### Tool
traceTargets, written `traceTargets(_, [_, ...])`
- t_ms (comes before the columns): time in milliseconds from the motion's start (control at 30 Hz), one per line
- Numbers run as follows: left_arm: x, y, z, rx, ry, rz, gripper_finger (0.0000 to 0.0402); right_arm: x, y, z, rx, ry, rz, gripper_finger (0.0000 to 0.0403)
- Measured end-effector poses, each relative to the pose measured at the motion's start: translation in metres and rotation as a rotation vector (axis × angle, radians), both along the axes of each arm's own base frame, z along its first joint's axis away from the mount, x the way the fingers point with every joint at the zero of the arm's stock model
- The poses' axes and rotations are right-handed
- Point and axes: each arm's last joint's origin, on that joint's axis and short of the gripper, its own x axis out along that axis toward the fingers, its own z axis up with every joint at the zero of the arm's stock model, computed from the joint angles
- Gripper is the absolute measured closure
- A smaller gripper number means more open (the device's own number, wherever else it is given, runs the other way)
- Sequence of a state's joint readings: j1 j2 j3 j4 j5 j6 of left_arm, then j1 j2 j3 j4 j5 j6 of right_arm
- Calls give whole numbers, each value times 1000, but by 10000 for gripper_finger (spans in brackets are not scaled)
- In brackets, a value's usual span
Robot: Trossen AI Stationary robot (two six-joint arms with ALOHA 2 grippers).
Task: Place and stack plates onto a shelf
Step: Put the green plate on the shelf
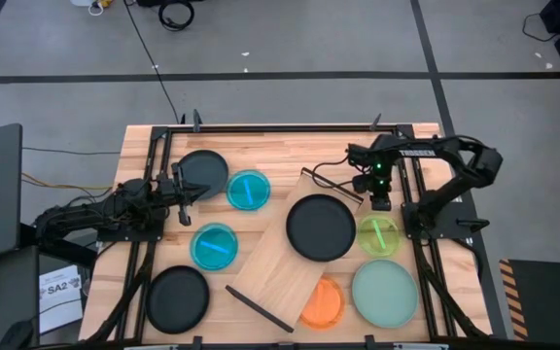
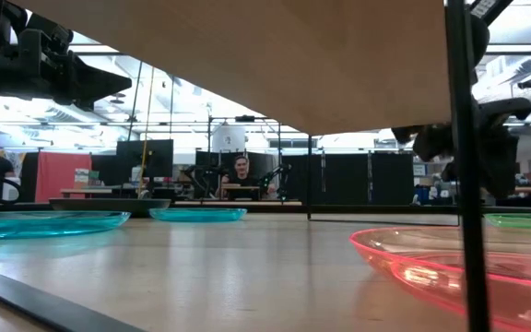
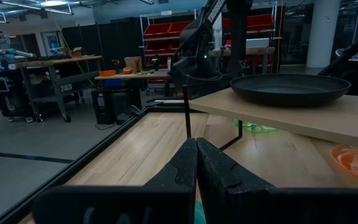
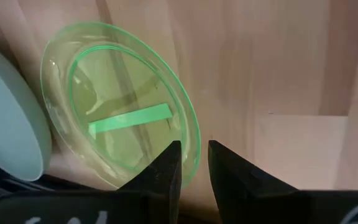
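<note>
1. The shelf stands skewed across the middle of the desk, its board raised on thin dark legs — the low view looks out from beneath it — so plates can be stacked on top.

2. One black plate already sits on the shelf's far right part, seemingly the first of the stack; an orange plate lies half tucked under the shelf's near right edge.

3. The right gripper hangs just beyond the green plate, which lies on the desk right of the shelf and touches the mint-green plate nearer the front. Its fingers stand a narrow gap apart with nothing between them, poised over the plate's rim — a likely setup for a rim pinch, since a flat plate offers no other hold.

4. The left gripper reaches across the desk's left side, beside the far black plate. Its fingers are pressed together and hold nothing — apparently waiting.

5. Two blue plates and another black plate lie on the desk left of the shelf, not yet stacked.

6. A person sits far off in the room behind.
</note>
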State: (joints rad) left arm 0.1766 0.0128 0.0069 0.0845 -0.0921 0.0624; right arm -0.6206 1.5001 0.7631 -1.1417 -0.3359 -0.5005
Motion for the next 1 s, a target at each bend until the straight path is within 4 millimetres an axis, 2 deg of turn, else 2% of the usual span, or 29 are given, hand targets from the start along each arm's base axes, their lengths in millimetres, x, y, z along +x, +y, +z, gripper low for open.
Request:
traceTargets(667, [0,0,0,0,1,0,390,9,-4,-26,45,86,1,317])
traceTargets(1000, [0,0,0,0,0,0,390,10,-5,-30,26,100,-1,317])
